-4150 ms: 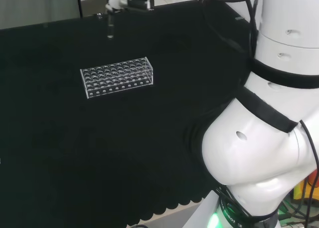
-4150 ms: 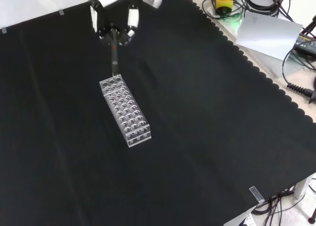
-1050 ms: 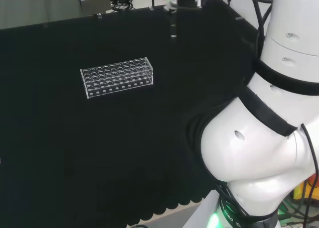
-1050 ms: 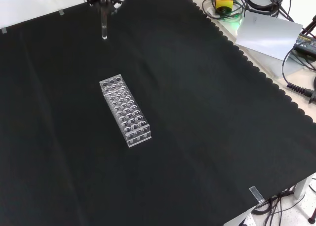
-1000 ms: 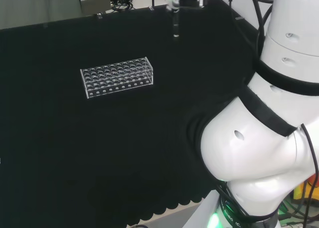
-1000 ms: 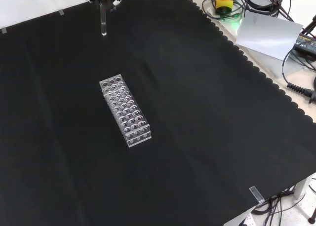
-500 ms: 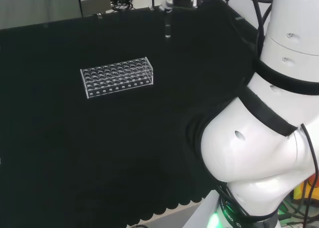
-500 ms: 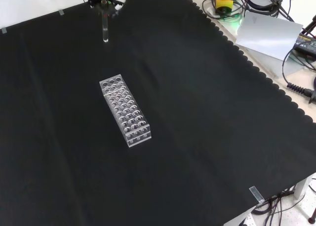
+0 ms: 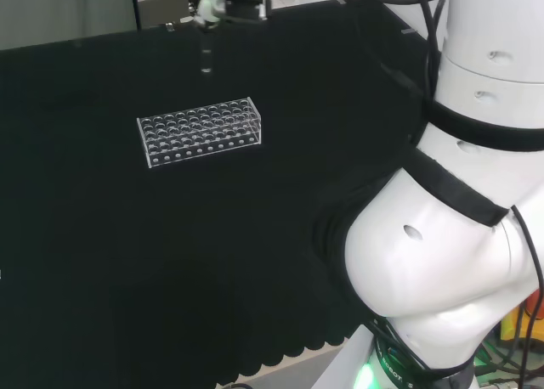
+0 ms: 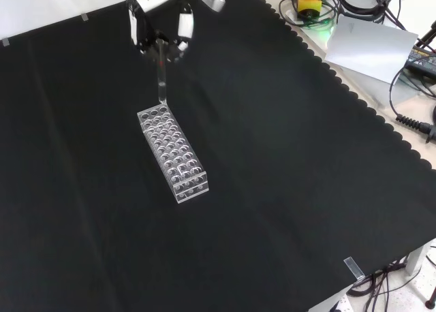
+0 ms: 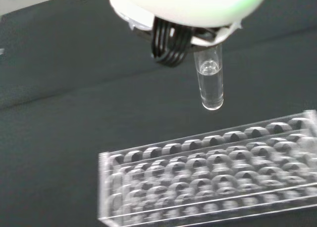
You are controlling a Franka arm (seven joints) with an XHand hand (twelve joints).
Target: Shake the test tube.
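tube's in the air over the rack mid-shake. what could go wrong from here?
1. The hand pinches the tube only at its top end, so a sideways swing may work it free.
2. The tube's tip hangs well above the rack, but a long downward stroke could clip the rack's end and shift it.
3. The tube's top is hidden in the wrist view; if it's uncapped, any liquid could splash out.

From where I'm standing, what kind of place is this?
Most likely a robotics lab set up for chemistry handling: a clear test tube rack on a bench under black cloth, a robot's hand holding a test tube, and cables beside the bench.
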